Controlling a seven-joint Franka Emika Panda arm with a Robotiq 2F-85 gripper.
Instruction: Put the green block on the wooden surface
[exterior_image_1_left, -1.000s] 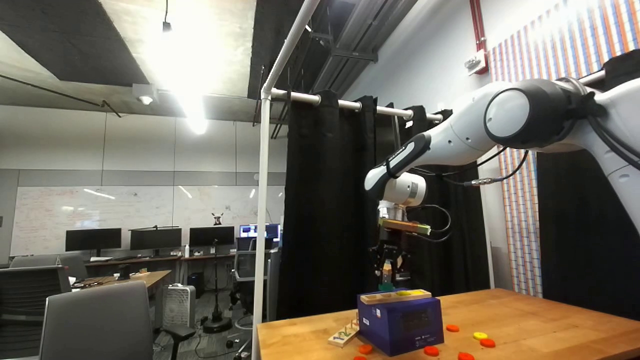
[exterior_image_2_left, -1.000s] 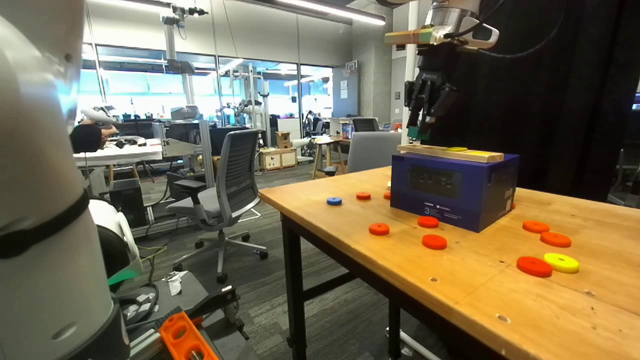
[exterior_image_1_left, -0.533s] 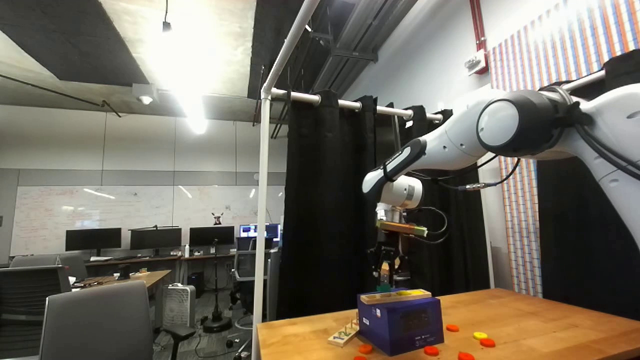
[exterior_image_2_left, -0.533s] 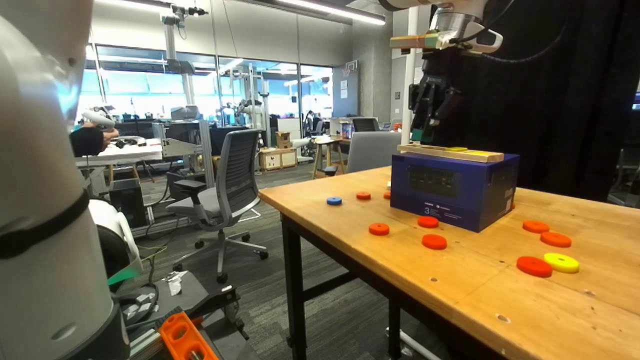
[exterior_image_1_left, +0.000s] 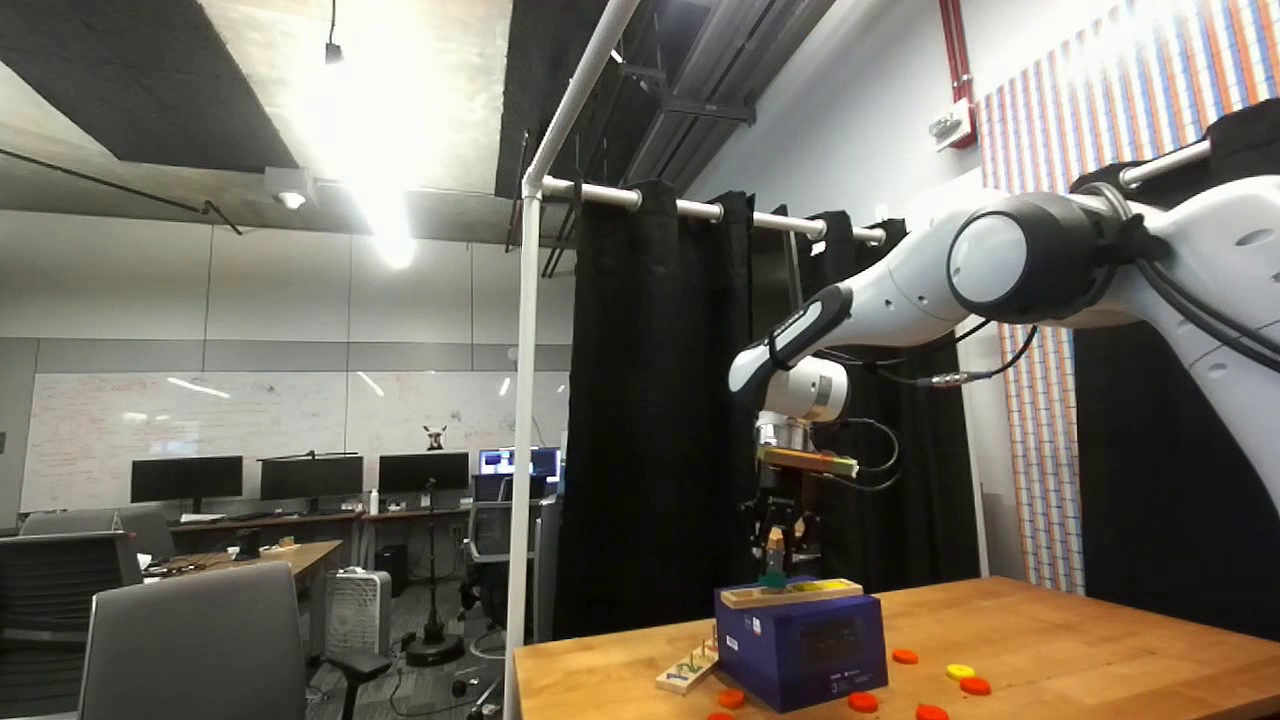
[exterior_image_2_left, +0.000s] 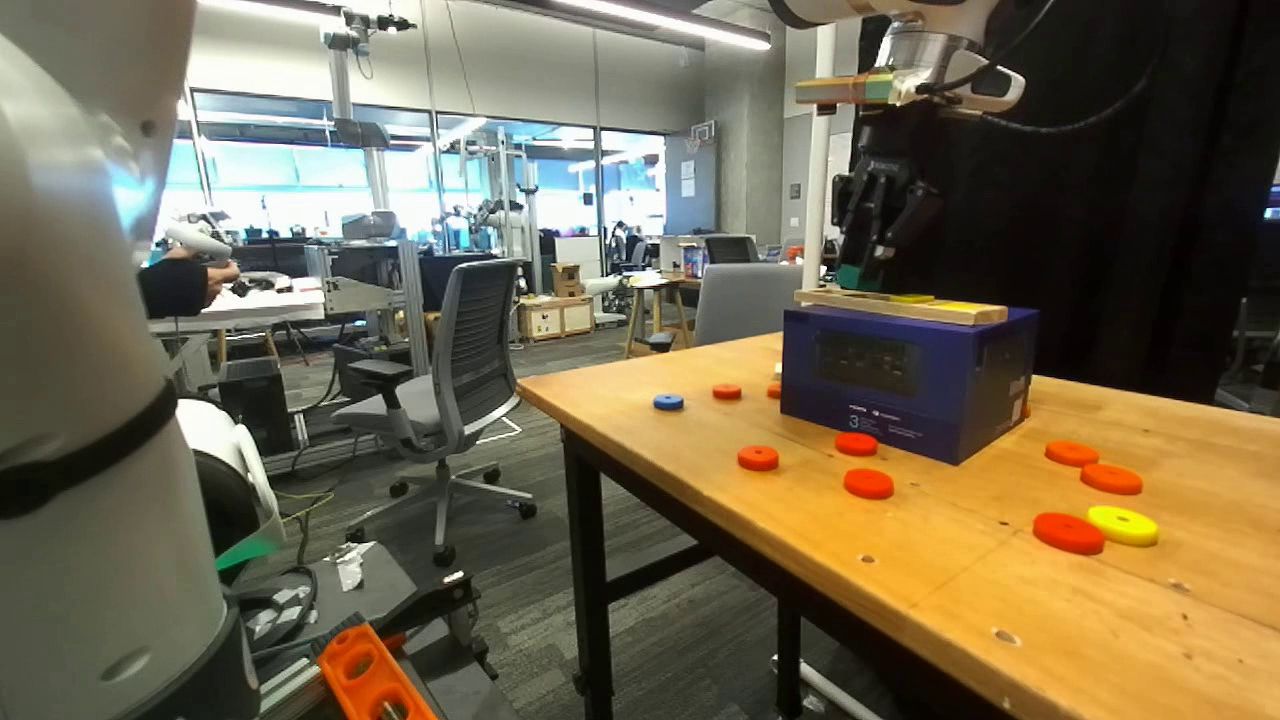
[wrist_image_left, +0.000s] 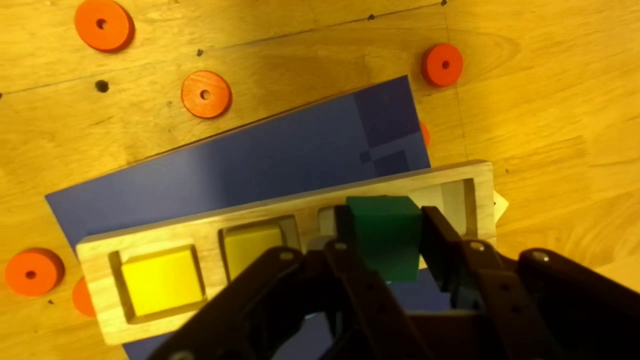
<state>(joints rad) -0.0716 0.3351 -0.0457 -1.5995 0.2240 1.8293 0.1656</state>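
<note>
Saw a broad, light-brown wooden tabletop (exterior_image_2_left: 900, 540) at four o'clock in an exterior view. Noted a white robot arm (exterior_image_1_left: 905, 295) around three o'clock in an exterior view. Saw a purple-blue box (exterior_image_2_left: 870, 395) standing on the tabletop. Found the black gripper (wrist_image_left: 387, 225) pointing downward over the box, at five o'clock in the wrist view. Made out a long, pale wooden tray (wrist_image_left: 207, 240) lying along the top of the box, running from eight o'clock to three o'clock in the wrist view. Noticed a pegged board (exterior_image_1_left: 688, 668) just beside the box at nine o'clock in an exterior view. Found the green block (wrist_image_left: 386, 245) clasped between the gripper's two fingers (wrist_image_left: 440, 237), between four and five o'clock in the wrist view, overlapping the tray toward the three o'clock end. Could not tell touching the tray from hovering just over it. Counted two yellow blocks (wrist_image_left: 162, 280) seated in separate tray compartments, toward eight o'clock. Spotted several orange-red discs (exterior_image_2_left: 868, 488) near the box, plus, in an exterior view, one yellow disc (exterior_image_2_left: 1125, 525) at four o'clock from the box and one blue disc (exterior_image_2_left: 668, 402) at nine o'clock.
</note>
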